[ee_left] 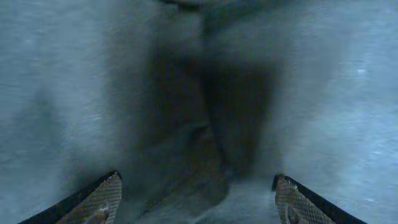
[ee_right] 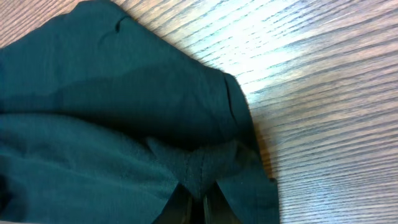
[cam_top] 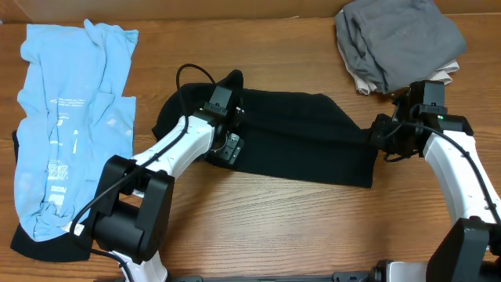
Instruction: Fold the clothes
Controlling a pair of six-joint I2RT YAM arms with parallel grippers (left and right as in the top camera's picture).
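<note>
A black garment (cam_top: 305,137) lies spread across the middle of the wooden table. My left gripper (cam_top: 228,145) hovers low over its left part. In the left wrist view the left gripper (ee_left: 199,200) is open, fingers wide apart, with only creased dark fabric (ee_left: 205,124) between and beneath them. My right gripper (cam_top: 378,135) is at the garment's right edge. In the right wrist view the right gripper (ee_right: 200,205) is shut on a pinched fold of the black garment (ee_right: 112,106).
A light blue shirt (cam_top: 70,117) lies at the far left over another dark garment (cam_top: 35,243). A grey garment pile (cam_top: 395,39) sits at the back right on a beige piece (cam_top: 446,75). Bare wood table (cam_top: 313,227) shows in front.
</note>
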